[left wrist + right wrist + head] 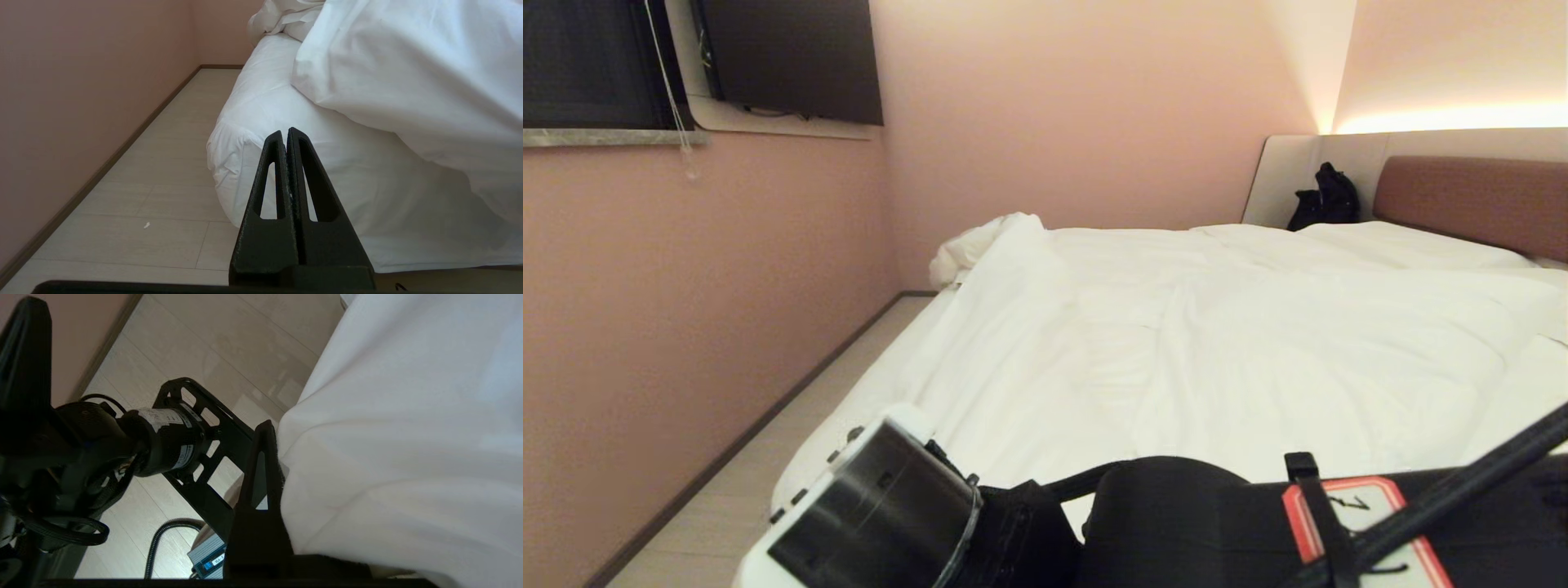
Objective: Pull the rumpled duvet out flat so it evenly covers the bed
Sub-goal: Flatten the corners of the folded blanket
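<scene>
The white duvet (1217, 343) lies spread and wrinkled across the bed (866, 408), with one corner bunched up at the far left (980, 241). In the right wrist view the duvet (400, 457) hangs thick against my right gripper (280, 433), which is shut on its edge; one black finger (261, 473) shows and the cloth hides the other. My left gripper (286, 132) is shut and empty, held low beside the sheeted mattress corner (245, 163), where the duvet (408, 73) overhangs the side.
A pink wall and a narrow strip of pale floor (792, 441) run along the bed's left side. A black bag (1327, 200) sits by the brownish-red headboard (1478, 200). A dark screen (792, 57) hangs on the wall. My own base frame (204, 428) stands below the right gripper.
</scene>
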{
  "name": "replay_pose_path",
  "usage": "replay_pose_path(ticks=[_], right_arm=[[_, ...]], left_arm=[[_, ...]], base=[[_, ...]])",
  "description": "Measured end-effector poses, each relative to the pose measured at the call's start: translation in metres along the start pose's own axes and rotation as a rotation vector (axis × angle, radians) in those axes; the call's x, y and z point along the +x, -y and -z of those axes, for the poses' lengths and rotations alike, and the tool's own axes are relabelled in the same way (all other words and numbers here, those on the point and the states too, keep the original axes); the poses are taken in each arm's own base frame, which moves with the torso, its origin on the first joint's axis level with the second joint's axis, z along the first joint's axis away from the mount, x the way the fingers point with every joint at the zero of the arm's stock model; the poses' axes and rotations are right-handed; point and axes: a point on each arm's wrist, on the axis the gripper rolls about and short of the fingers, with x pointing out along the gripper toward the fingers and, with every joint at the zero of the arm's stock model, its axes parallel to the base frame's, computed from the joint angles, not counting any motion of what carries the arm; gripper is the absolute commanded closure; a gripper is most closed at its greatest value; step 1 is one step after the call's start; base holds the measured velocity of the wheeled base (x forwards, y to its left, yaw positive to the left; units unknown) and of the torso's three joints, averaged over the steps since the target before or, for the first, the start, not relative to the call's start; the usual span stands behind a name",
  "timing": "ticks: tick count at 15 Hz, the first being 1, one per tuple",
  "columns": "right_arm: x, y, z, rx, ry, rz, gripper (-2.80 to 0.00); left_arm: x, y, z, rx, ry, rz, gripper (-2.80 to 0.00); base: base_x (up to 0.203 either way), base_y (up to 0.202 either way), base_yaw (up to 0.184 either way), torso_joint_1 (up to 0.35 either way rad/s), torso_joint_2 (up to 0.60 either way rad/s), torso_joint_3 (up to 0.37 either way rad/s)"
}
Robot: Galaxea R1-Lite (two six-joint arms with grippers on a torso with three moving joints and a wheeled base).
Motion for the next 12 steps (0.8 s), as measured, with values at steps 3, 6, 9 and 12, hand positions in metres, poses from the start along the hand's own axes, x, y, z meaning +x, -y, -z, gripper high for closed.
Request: replay_pose_path(ticks=[3,6,9,12], right_arm=[[0.003,-0.001,0.002,-0.005,0.015,0.026,-2.8],[0.001,0.005,0.007,-0.012,0.004,0.064,-2.8],[-0.006,0.016,0.018,-0.025,-0.028,0.129,-2.8],[-0.019,0.026,0.037,-0.044,-0.075,0.176,-2.8]], left_arm=[[0.0,0.0,0.0,0.0,0.0,0.0,0.0],[0.0,0.0,0.0,0.0,0.0,0.0,0.0],[0.0,0.0,0.0,0.0,0.0,0.0,0.0],[0.0,0.0,0.0,0.0,0.0,0.0,0.0]], base=[[0.0,0.0,0.0,0.0,0.0,0.0],[0.0,0.0,0.0,0.0,0.0,0.0],[0.0,0.0,0.0,0.0,0.0,0.0],[0.0,0.0,0.0,0.0,0.0,0.0]])
